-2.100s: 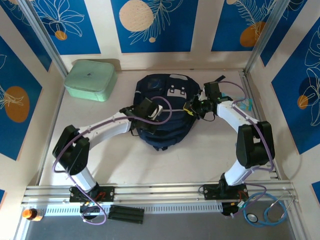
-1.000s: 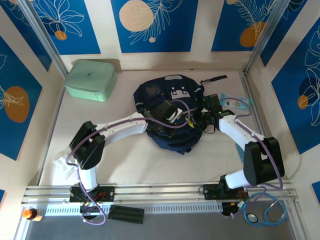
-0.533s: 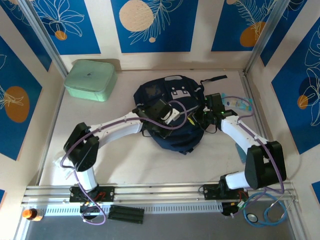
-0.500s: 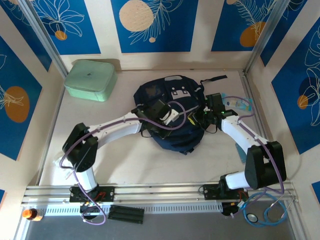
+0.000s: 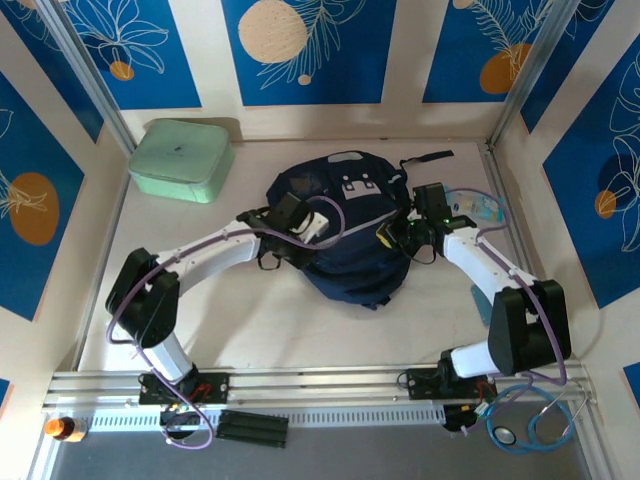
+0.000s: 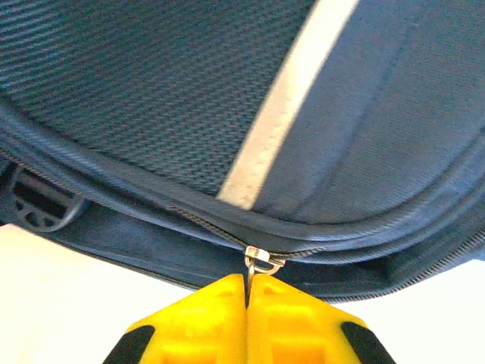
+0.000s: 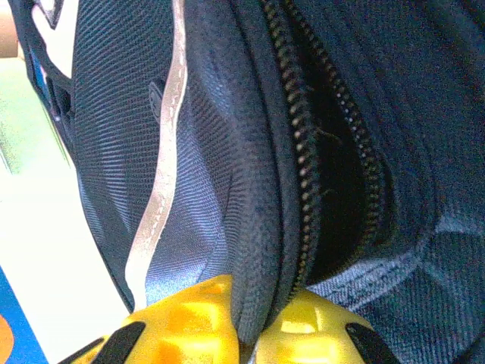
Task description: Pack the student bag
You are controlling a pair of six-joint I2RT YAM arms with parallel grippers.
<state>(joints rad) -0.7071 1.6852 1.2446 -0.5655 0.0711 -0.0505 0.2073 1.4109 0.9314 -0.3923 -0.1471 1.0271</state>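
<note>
Blue leaf-patterned panels wall off a pale, smooth desk. The bag lies flat in the middle of it, between my two sets of jaws. My left jaws are closed tight on the small metal zipper pull, which sits right at their tips. The grey stripe runs away just beyond it. My right jaws are pinched shut on a fold of the bag's fabric, with the open zipper gaping directly ahead of them.

I judge the bag soft and floppy. It is woven cloth that gives and bunches rather than holding its shape, and it looks light enough to slide on this slick desk if I pull from one side alone. So the pull tab is the place for drawing, and a seam edge near the teeth is the place to brace. A green case sits well beyond the left jaws, so I have room to work.
</note>
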